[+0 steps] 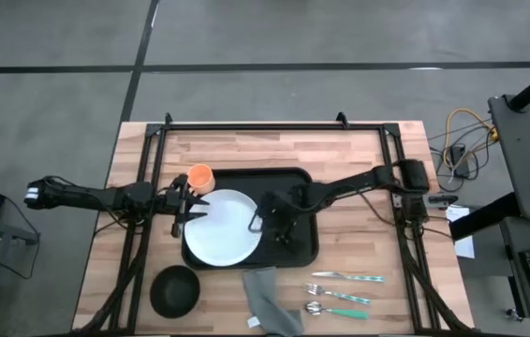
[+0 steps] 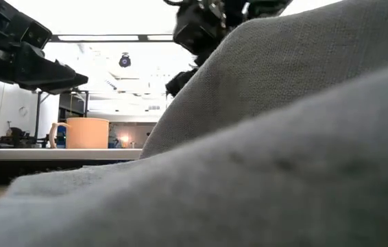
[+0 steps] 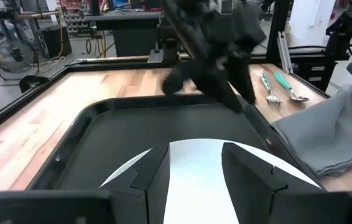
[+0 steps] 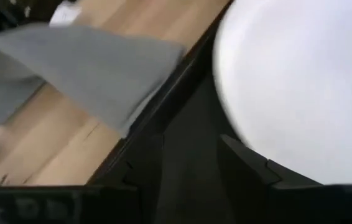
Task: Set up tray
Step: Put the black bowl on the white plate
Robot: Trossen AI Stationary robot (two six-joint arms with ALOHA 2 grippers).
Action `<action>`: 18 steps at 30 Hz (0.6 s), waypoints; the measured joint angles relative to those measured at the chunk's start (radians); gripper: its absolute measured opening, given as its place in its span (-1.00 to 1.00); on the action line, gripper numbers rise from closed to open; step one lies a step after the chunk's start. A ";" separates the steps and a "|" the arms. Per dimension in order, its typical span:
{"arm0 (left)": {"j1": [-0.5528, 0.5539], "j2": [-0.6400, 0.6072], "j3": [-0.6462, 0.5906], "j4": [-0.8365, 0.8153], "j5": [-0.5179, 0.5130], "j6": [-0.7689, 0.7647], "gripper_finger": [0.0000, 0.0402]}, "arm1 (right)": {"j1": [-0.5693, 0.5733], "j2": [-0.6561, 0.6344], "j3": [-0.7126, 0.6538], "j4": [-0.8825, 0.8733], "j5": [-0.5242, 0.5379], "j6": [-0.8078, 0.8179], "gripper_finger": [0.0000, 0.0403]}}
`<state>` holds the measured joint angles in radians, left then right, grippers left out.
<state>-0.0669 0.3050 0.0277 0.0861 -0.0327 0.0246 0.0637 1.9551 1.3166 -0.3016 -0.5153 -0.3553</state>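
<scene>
The black tray (image 1: 288, 183) lies in the middle of the wooden table. A round white plate (image 1: 220, 227) rests flat on the tray's left part. An orange cup (image 1: 199, 176) stands upright by the tray's far left corner. My right gripper (image 1: 263, 220) hovers open over the bare tray floor (image 4: 188, 124), just right of the plate (image 4: 300, 81), with nothing between its fingers. My left gripper (image 1: 190, 201) waits open at the plate's left edge, its fingers (image 3: 250, 174) standing over the plate (image 3: 194, 168).
A grey napkin (image 1: 270, 300) lies crumpled at the near edge, in front of the tray, and fills the low view (image 2: 283, 137). A small black bowl (image 1: 173, 288) sits near left. A knife, a fork and a spoon (image 1: 345, 290) lie near right. A black frame (image 1: 274, 126) borders the table.
</scene>
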 joint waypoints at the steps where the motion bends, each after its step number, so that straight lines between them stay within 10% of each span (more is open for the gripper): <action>1: 0.000 0.001 0.000 0.000 0.000 0.000 -0.36 | -0.007 -0.030 -0.039 0.044 0.001 0.015 -0.31; 11: 0.000 0.010 0.000 0.000 0.000 0.000 -0.36 | -0.009 -0.424 -0.586 0.718 0.265 0.115 -0.37; 18: 0.000 0.009 -0.001 0.023 0.002 -0.053 -0.36 | -0.003 -0.638 -0.789 0.780 0.308 0.060 -0.34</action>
<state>-0.0668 0.3141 0.0269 0.1094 -0.0303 -0.0282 0.0603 1.3173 0.5274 0.4786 -0.2075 -0.2957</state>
